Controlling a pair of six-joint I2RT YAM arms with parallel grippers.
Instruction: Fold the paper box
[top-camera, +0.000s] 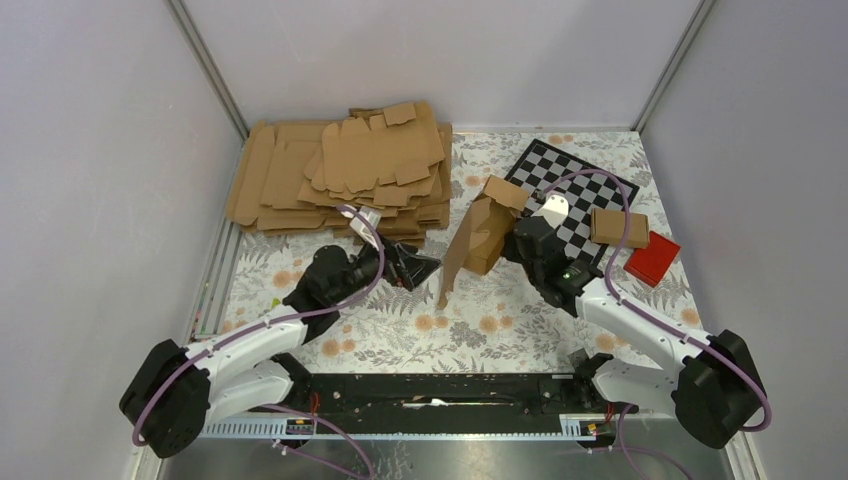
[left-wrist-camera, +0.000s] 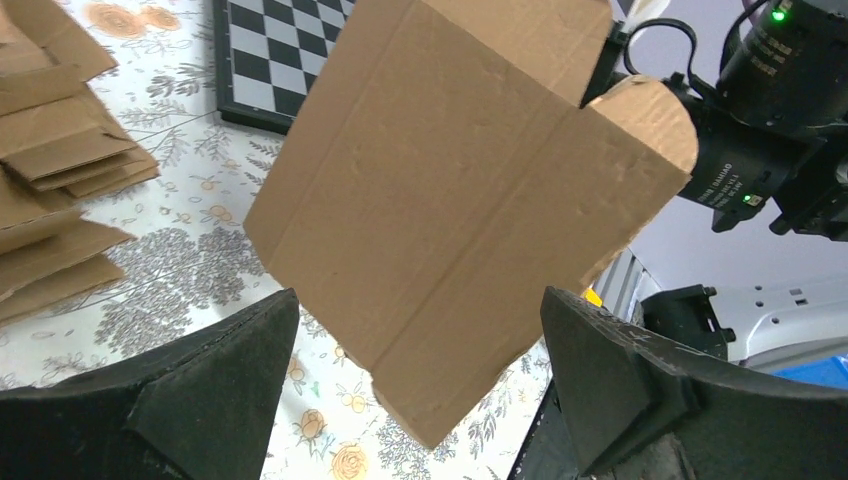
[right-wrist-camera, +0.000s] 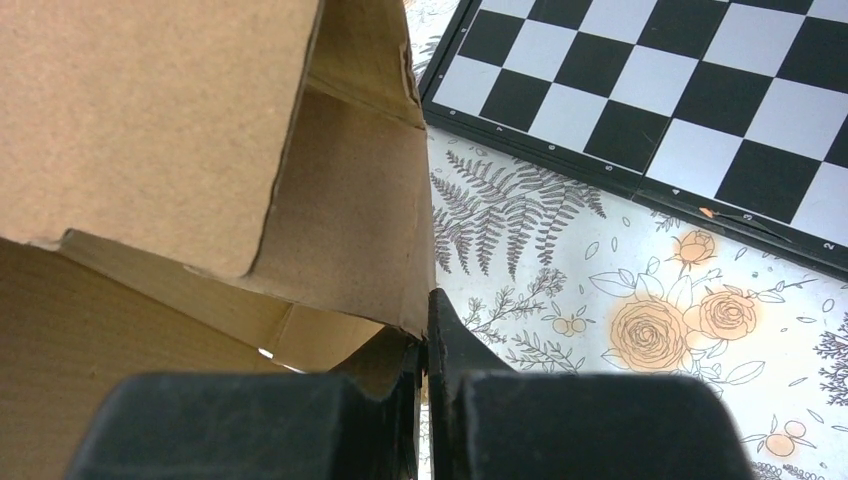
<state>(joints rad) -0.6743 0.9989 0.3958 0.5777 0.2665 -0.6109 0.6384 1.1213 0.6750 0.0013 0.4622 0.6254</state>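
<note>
Right tool (right-wrist-camera: 427, 340) pinches the light, floppy paper box (top-camera: 480, 238) by its edge; the spread left tool (top-camera: 420, 268) should grasp beside a crease.

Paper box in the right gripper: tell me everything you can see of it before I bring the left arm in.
The plain brown cardboard die-cut paper box is partly folded: creased panels bent into an open shell, flaps loose, one rounded tab sticking out. It is held up, tilted, between the two arms over the middle of the floral tablecloth. The right gripper is pinched shut on one wall edge. The left gripper is open, facing a flat panel, apparently not touching it.
</note>
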